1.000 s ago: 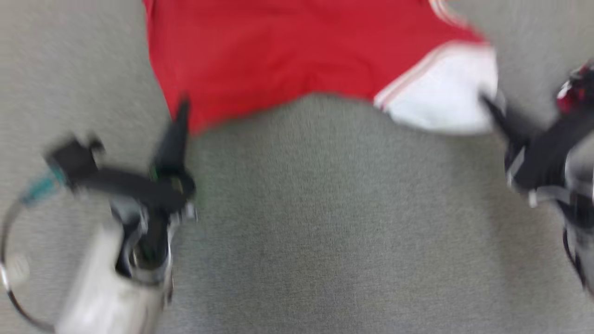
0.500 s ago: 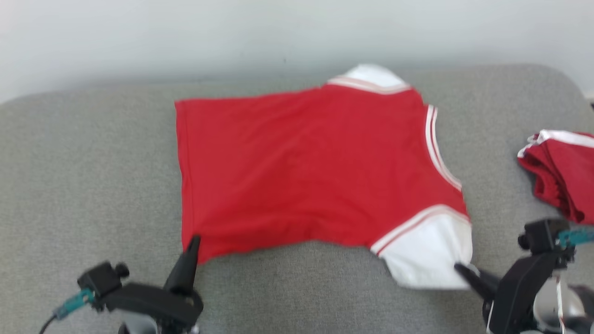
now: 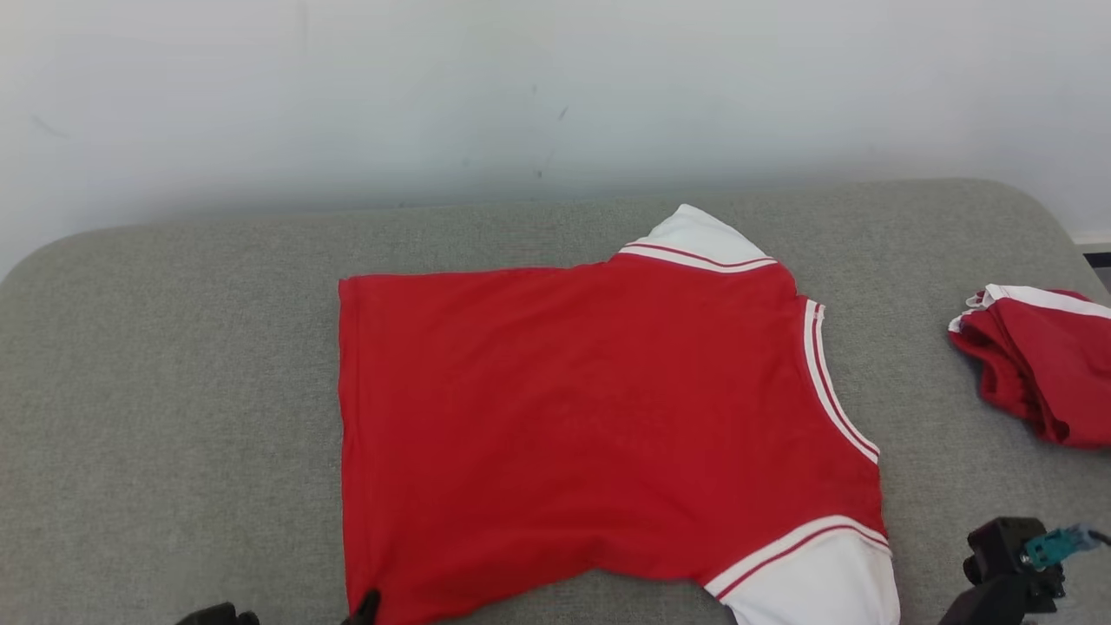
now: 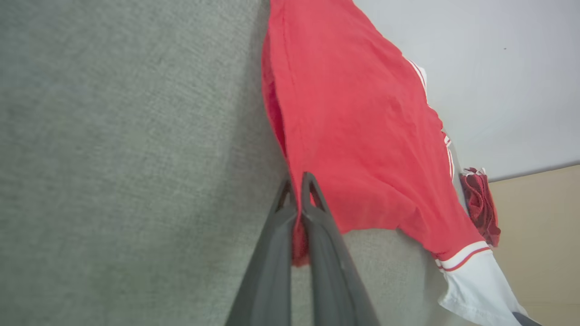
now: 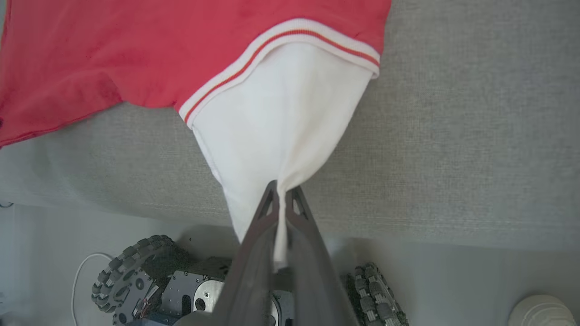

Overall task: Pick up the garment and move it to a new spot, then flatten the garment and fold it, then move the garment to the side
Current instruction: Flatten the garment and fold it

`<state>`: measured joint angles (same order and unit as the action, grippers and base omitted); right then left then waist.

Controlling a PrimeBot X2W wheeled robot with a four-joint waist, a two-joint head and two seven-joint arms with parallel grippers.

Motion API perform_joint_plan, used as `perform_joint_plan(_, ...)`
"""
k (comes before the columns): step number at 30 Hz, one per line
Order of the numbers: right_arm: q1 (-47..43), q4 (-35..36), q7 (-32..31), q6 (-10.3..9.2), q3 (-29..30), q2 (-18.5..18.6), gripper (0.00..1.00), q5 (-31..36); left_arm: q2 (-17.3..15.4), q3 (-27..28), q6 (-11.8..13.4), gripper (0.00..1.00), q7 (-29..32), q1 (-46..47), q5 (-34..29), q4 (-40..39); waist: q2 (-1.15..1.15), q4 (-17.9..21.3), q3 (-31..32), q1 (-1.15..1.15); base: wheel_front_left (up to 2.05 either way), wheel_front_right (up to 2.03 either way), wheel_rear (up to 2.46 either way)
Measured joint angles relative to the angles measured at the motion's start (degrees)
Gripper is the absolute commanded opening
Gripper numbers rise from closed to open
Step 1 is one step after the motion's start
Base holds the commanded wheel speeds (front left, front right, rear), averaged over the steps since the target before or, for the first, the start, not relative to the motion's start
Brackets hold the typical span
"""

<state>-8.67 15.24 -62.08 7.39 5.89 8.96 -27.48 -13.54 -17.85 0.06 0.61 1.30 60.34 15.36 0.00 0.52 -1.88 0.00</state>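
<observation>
While the big grey surface (image 3: 174, 347) sits in front of a pale wall (image 3: 521, 87), a red shirt (image 3: 573, 417) lies spread out on the middle of it. The shirt's neck points to the right and its bottom edge to the left. One white sleeve points at the wall and the other at the near edge.

A smaller red and white cloth (image 3: 1041, 365) sits bunched up by the right edge, well apart from the shirt.

The left pincer (image 4: 297, 181) is closed tight on the shirt's near bottom corner, with red cloth pinched between its two fingers. The right pincer (image 5: 283, 186) is closed tight on the tip of the near white sleeve (image 5: 281, 113). That sleeve is pulled to a point at the near edge of the surface.

Below that edge, the small wheels (image 5: 131, 267) of the robot show.
</observation>
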Motion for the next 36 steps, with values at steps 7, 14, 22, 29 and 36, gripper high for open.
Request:
perform_joint_plan(7, -3.3, -1.0, -2.9, 0.00, 0.6, -0.2, 0.00, 1.2, -1.8, -0.8, 2.1, 0.00, 2.6, -2.8, -0.4, -0.8, 0.00, -0.1, -0.2, 0.00, 0.00, 0.00, 0.00)
perform_joint_plan(14, -1.6, -0.7, -1.0, 0.00, 1.5, -1.4, 0.00, -0.4, -1.8, -0.5, 2.5, 0.00, 4.9, -2.5, 1.2, -3.6, 0.00, -0.6, -0.9, 0.00, 0.00, 0.00, 0.00)
perform_joint_plan(22, 7.2, -3.5, 3.4, 0.00, 1.5, -1.1, 0.00, -2.1, 0.4, 0.0, 4.0, 0.00, 7.0, 2.7, 3.6, -6.1, 0.01, -1.2, -1.8, 0.00, 0.00, 0.00, 0.00)
perform_joint_plan(29, 16.8, -11.2, 8.4, 0.00, 0.4, -0.6, 0.00, -2.0, 2.2, -0.1, 8.2, 0.00, 6.2, 9.4, 1.8, -1.3, 0.01, -1.6, -3.3, 0.01, 0.00, 0.00, 0.00)
perform_joint_plan(36, 25.2, -19.8, 16.0, 0.00, -2.4, 1.2, 0.00, -0.6, 4.1, -0.3, 9.5, 0.00, 2.3, 15.9, -1.4, 5.5, 0.01, -2.0, -5.8, 0.01, 0.00, 0.00, 0.00)
